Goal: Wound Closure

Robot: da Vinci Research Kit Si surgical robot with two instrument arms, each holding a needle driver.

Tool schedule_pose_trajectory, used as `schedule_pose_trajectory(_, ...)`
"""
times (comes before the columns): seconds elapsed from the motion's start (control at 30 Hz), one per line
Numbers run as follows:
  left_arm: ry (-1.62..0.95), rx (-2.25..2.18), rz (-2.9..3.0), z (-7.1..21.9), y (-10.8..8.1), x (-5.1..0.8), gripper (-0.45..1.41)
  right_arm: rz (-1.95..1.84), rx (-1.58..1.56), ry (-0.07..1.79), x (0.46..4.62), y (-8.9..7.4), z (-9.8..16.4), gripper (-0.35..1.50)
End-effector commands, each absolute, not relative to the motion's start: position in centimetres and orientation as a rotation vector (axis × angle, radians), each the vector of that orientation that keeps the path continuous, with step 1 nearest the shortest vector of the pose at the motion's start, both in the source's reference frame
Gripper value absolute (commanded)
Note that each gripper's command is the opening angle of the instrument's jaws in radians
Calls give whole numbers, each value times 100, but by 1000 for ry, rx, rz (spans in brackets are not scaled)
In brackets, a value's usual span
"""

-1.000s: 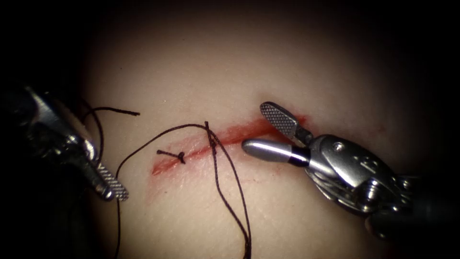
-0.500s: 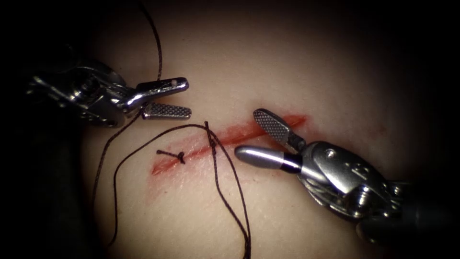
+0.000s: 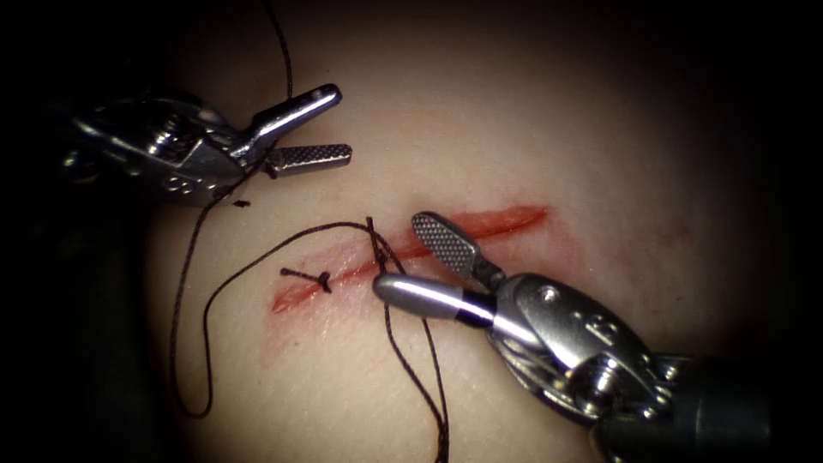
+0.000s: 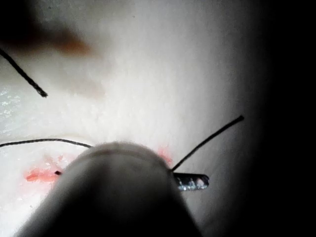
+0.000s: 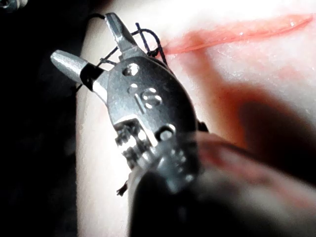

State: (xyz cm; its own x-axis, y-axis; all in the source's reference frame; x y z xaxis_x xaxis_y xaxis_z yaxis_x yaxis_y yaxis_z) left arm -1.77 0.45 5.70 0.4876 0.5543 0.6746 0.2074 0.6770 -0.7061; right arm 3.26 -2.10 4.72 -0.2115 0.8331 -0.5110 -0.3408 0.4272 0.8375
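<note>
The red cut (image 3: 480, 225) runs slantwise across the pale tissue (image 3: 514, 129). A tied knot with short ends (image 3: 321, 279) sits on its left part. A dark thread stitch (image 3: 375, 244) crosses the cut mid-length, and two strands trail down from it. My right tool (image 3: 405, 257) stands open right beside that stitch and holds nothing. It appears again, jaws apart, in the right wrist view (image 5: 84, 39), close to the thread (image 5: 148, 42). My left tool (image 3: 339, 123) is open above the cut's left end. A long thread (image 3: 184, 283) runs through the crotch of its jaws, ungripped.
The long thread drops from the left tool down the tissue's left side and loops back up to the stitch. A short loose thread end (image 3: 242, 204) lies under the left tool. Red fluid stains the tissue around the cut.
My left tool swung from the lower left up to the upper left, carrying the long thread, and its jaws now stand apart. My right tool slid left along the cut to the stitch.
</note>
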Motion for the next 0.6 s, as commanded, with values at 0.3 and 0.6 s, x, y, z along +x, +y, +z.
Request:
schedule_pose_trajectory(0.3,-1072,-867,327,576,45,-189,66,1351,626,1368,400,-235,457,120)
schedule_pose_trajectory(0.6,-1087,-866,363,575,44,-192,66,1394,726,1344,434,-248,441,120)
